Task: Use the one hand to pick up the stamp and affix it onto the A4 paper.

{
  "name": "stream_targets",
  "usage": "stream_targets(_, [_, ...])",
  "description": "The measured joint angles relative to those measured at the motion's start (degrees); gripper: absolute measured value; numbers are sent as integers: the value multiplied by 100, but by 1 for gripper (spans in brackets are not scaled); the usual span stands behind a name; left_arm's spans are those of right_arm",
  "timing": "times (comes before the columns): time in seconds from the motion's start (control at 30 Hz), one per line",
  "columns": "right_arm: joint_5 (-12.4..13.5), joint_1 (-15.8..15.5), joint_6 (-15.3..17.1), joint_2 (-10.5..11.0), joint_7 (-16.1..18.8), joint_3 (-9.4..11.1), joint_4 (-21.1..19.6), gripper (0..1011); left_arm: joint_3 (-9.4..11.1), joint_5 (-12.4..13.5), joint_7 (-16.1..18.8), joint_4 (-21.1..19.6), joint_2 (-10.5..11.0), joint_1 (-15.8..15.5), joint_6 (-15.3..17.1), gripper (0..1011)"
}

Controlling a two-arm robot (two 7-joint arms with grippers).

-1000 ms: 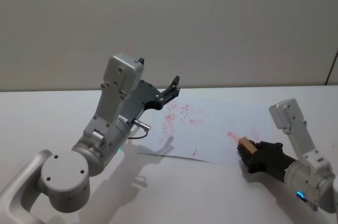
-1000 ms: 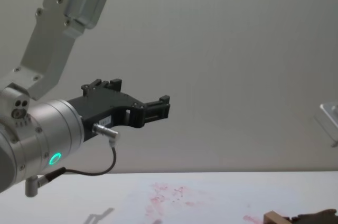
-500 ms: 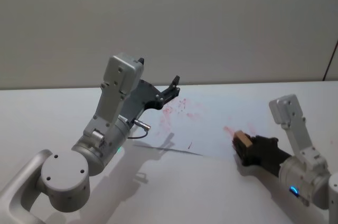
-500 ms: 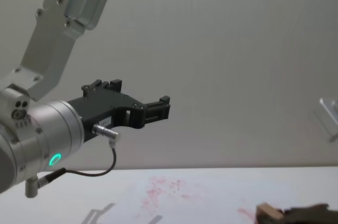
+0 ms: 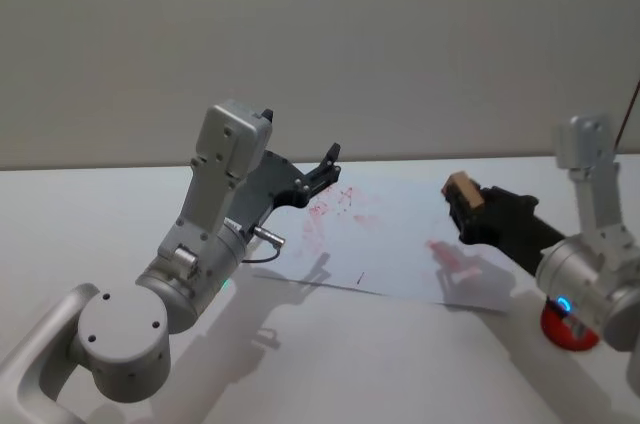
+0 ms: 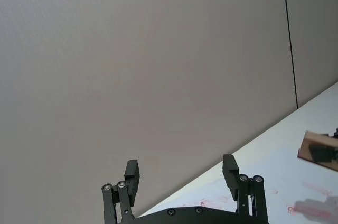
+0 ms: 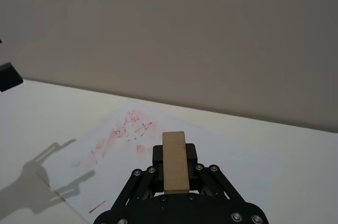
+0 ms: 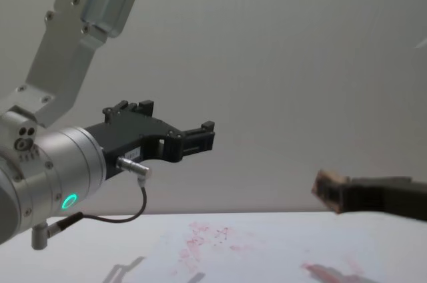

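The right pincer [image 5: 468, 214] hangs in the air over the right part of the A4 paper [image 5: 400, 249], pinching the stamp [image 5: 461, 187], whose wooden block juts past the fingertips; red ink smears [image 5: 335, 209] mark the sheet on the white bench [image 5: 90, 214]; the left pincer [image 6: 180, 167], fingers spread, is raised above the paper's far left edge, well apart from the stamp; a red round thing [image 5: 572, 332] sits on the bench, partly hidden under the right arm

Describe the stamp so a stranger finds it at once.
Start at the white paper smeared red. Above its right side the black right tool grips the stamp: a small light-brown wooden block, the only wood among black, white and red.
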Motion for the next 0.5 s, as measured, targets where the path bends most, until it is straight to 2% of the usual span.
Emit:
stream_targets(0.17, [216, -129, 106, 147, -157, 126, -252, 220, 0, 0, 0, 0, 0, 0, 0, 1001])
stream_targets(0.4, [470, -476, 385, 492, -369, 345, -629, 220, 0, 0, 0, 0, 0, 0, 0, 1001])
stream_targets(0.5, [578, -700, 555, 704, -456, 466, -812, 220, 0, 0, 0, 0, 0, 0, 0, 1001])
